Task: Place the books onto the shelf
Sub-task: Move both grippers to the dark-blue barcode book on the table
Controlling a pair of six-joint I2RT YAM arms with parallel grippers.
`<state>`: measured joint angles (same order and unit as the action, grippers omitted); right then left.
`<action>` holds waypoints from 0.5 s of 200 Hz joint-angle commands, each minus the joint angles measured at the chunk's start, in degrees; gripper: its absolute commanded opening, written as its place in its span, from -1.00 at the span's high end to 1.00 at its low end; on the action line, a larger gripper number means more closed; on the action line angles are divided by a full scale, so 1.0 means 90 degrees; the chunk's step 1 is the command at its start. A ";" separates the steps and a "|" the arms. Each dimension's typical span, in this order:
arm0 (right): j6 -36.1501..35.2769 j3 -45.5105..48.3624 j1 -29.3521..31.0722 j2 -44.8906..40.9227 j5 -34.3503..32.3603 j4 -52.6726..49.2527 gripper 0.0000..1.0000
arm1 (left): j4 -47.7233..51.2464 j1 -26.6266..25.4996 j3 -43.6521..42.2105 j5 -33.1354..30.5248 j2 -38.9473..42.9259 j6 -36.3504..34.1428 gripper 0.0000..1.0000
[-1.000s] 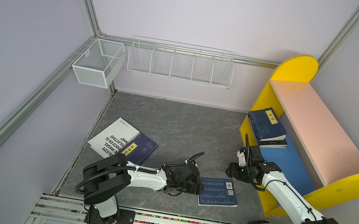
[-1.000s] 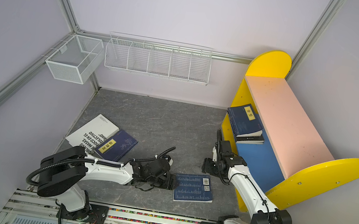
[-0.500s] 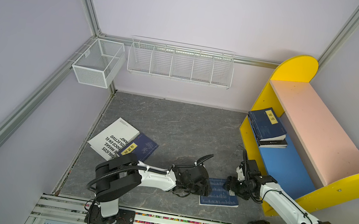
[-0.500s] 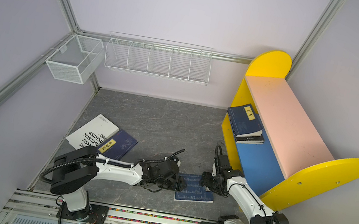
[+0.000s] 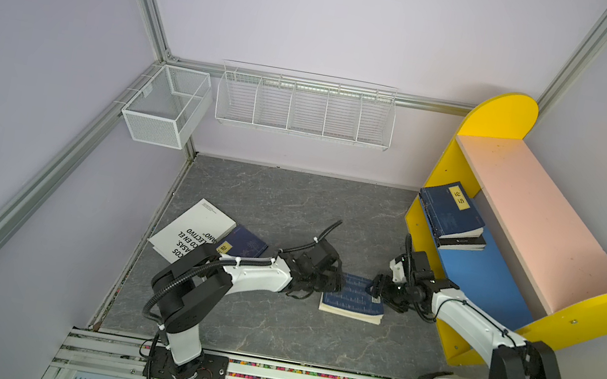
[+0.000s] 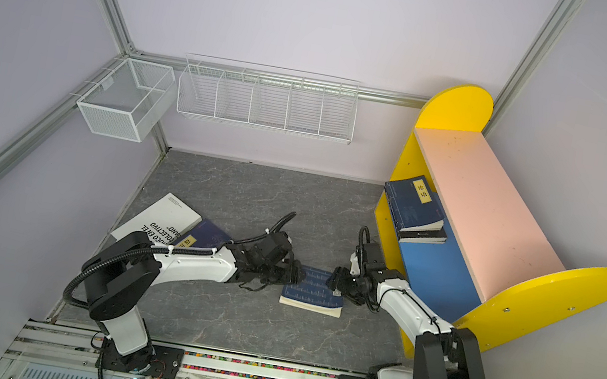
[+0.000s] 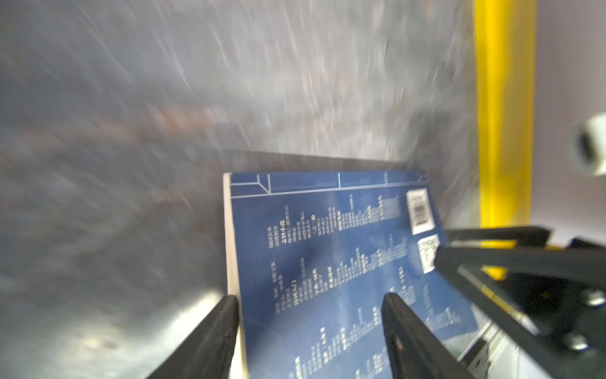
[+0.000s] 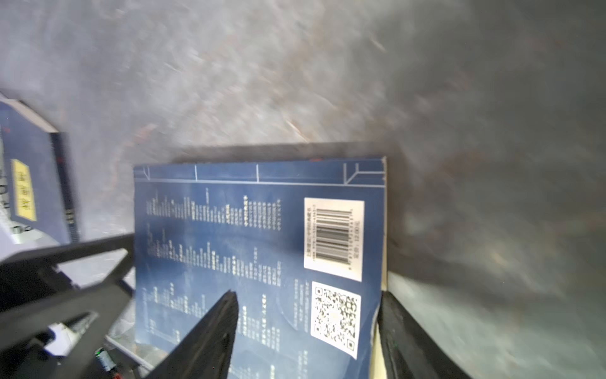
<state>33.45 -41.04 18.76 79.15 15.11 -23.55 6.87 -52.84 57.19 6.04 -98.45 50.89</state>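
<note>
- Grey marbled surface (image 5: 290,205): carries the shelf and loose books.
- Shelf (image 5: 499,119): at right, far end by the back wall. Yellow rounded side panels, pink upper board (image 5: 532,222), blue lower board (image 5: 484,281).
- In the shelf: stack of books (image 5: 451,214) lying flat on the lower board, at the far end, just beside the far yellow panel. Navy one w/ yellow label on top, black one (image 5: 463,243) at the bottom. How many lie between: can't tell.
- Wire rack (image 5: 306,104) w/ dividers hangs on the back wall. Mesh basket (image 5: 164,107) hangs just beside it at the left corner.
- White book (image 5: 193,232): black lettering, flat on the surface at left, well apart from the shelf.
- Labelled navy book (image 5: 246,241): touches the white book's right edge; its yellow-label corner overlaps that edge.
- Barcode book (image 5: 352,302): navy, back cover up (barcode + QR code), held tilted between the two grippers at centre-front. Near the shelf's near panel, not on the shelf.
- Left fingers (image 5: 331,284): at that book's far left corner, spread apart, holding it together with the right gripper. Left wrist view: one finger (image 7: 216,328) just beside the page edge, the other (image 7: 403,328) over the cover.
- Right fingers (image 5: 377,290): at the far right corner, also spread, holding the book against the left gripper. Right wrist view: one finger (image 8: 210,328) over the cover, the other (image 8: 403,334) by the page edge.
- Whether any tip presses on the cover: can't tell.
</note>
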 commanded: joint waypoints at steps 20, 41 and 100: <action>-0.0005 -0.0914 0.0266 0.0715 0.0054 0.0185 -0.37 | 0.0183 0.0589 0.0214 0.0017 0.0654 -0.0399 -0.40; -0.0228 -0.1377 0.0268 0.1010 -0.0194 -0.0180 -0.36 | 0.0057 0.0844 -0.0169 0.0082 0.0888 -0.0314 -0.41; -0.0141 -0.1465 0.0278 0.1486 -0.0306 -0.0172 -0.32 | 0.0230 0.0998 -0.0556 -0.0026 0.0992 -0.0324 -0.41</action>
<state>32.60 -53.69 20.99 91.05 14.33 -22.55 7.31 -43.88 53.08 6.37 -89.56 48.93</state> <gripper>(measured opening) 0.674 0.706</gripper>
